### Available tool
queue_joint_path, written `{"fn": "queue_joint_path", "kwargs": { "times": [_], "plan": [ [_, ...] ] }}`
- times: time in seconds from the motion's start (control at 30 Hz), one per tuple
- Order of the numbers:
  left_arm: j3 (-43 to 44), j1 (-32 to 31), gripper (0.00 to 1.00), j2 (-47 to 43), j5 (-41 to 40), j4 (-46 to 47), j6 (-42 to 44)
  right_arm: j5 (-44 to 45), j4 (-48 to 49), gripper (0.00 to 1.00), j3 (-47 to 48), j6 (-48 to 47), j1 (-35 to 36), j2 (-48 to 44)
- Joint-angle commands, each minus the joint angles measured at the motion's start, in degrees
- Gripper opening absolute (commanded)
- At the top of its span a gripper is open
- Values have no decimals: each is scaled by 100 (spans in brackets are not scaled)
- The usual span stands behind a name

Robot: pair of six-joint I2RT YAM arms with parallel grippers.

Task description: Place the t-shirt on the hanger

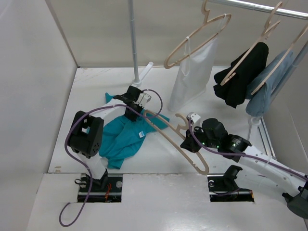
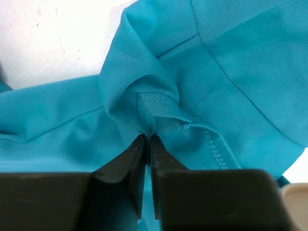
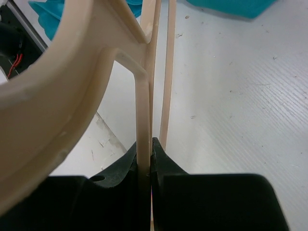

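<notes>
Table (image 1: pixel 96 91), white, bears the lot. On it the teal t-shirt (image 1: pixel 120 137) lies crumpled, spread from under the L gripper (image 1: pixel 134 111) back twd that arm's base. Beige hanger (image 1: pixel 166 132) slants across, one end by the L gripper's tips over the shirt's edge, hook end at the R gripper (image 1: pixel 188 140). L gripper (image 2: pixel 147 137): jaws pinched tight on a fold of t-shirt (image 2: pixel 231 57), stitched hem bunched just ahead of the tips. R gripper (image 3: pixel 150 144): clamped on the hanger's (image 3: pixel 48 96) thin bar nr the hook, which looms close above its fingers.
</notes>
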Motion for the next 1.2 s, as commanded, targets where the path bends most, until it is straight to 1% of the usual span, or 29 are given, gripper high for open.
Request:
{"fn": "queue_joint_path", "kwargs": {
  "times": [0.0,0.1,0.23,0.37,0.47,0.63,0.8,0.87,0.97,1.0,1.07,1.1,1.17],
  "plan": [
    [-24,8,0,-252,-91,-81,-9,51,362,0,45,9,63,-121],
    [38,8,0,-427,-92,-161,53,-107,423,0,45,-43,124,-60],
    [388,8,0,-673,-145,-494,106,-230,651,0,106,-44,344,396],
    [652,8,0,-1007,74,-775,45,-388,889,0,221,-97,397,801],
    [706,8,0,-1253,320,-933,-87,-388,1082,0,221,-157,397,986],
    [706,8,0,-1534,1083,-1223,-87,-546,1608,0,344,-158,397,1407],
    [600,-45,0,-1886,1726,-1224,-34,-547,1970,0,677,-158,397,1909],
    [600,-45,0,-2052,2007,-1276,97,-380,2276,0,739,70,397,2032],
    [723,-45,0,-2246,2236,-1338,159,-82,2620,0,739,517,397,2032],
    [723,-45,0,-2247,2289,-1338,159,111,2873,0,739,640,397,2032],
    [784,-45,0,-2326,2290,-1338,220,165,3121,0,634,886,397,2032],
    [785,-45,0,-2326,2037,-1338,168,165,3331,0,634,949,397,2032],
    [846,-45,0,-2326,1703,-1259,115,8,3412,0,581,949,397,2032]
  ]
}}
